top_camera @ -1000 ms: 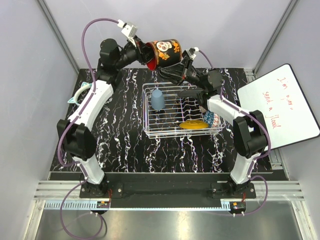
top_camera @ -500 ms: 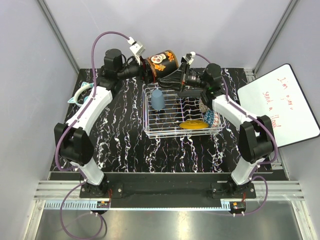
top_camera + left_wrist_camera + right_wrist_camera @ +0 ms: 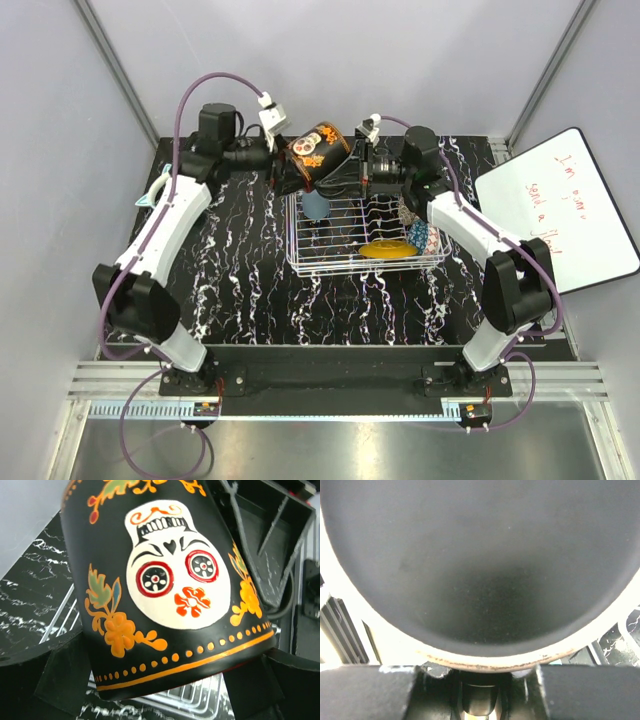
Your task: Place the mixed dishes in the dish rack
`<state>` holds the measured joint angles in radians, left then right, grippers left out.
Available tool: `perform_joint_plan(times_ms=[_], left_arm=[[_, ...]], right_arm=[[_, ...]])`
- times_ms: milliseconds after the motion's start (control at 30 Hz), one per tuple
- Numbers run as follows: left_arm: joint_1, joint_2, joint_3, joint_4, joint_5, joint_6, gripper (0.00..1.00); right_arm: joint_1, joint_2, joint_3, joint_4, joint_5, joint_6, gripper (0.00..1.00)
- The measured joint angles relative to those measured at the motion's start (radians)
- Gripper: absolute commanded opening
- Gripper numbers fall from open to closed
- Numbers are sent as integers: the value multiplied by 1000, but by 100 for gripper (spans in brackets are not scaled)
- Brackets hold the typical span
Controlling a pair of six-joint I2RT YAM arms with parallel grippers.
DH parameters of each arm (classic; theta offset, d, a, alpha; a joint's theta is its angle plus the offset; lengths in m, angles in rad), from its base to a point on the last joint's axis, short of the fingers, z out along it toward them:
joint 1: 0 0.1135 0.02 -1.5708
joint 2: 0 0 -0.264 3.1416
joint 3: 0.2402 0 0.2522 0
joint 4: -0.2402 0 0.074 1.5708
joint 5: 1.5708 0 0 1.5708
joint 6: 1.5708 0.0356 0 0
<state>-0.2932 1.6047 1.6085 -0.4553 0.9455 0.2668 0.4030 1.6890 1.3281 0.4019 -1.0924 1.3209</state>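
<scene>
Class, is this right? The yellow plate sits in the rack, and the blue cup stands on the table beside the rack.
Not quite. The blue cup is inside the rack, at its left end, as the top view shows. The yellow plate is indeed in it.

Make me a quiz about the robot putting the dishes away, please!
1. True or false: the light blue cup is inside the dish rack.
2. What is painted on the black mug up in the air by the rack's far edge? A) a fish B) a skull C) a star
3. What colour is the writing on the whiteboard to the rack's right?
Key: 1 true; 2 B; 3 red.
</scene>
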Motion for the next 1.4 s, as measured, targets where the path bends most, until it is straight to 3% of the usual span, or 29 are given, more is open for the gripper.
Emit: perform_joint_plan(times_ms=[400,600,867,1000,1133,1267,1400], left_arm=[[3,-50,-14,-442,-55,513,99],[40,-50,-61,-592,-36,576,99],[123,-27,-43,-770,43,631,99],[198,16,24,-785,93,620,99],[243,48,79,-782,133,588,99],[251,63,78,-753,131,509,99],[249,72,58,-704,87,421,99]], right_arm=[[23,0,0,-34,-80,-14,0],[5,1,8,-26,-80,-54,0],[-25,-7,109,-100,114,-218,0],[-27,-43,119,-230,143,-351,0],[-21,-92,127,-464,203,-536,0],[14,-144,155,-760,369,-769,0],[105,-184,161,-951,555,-937,0]])
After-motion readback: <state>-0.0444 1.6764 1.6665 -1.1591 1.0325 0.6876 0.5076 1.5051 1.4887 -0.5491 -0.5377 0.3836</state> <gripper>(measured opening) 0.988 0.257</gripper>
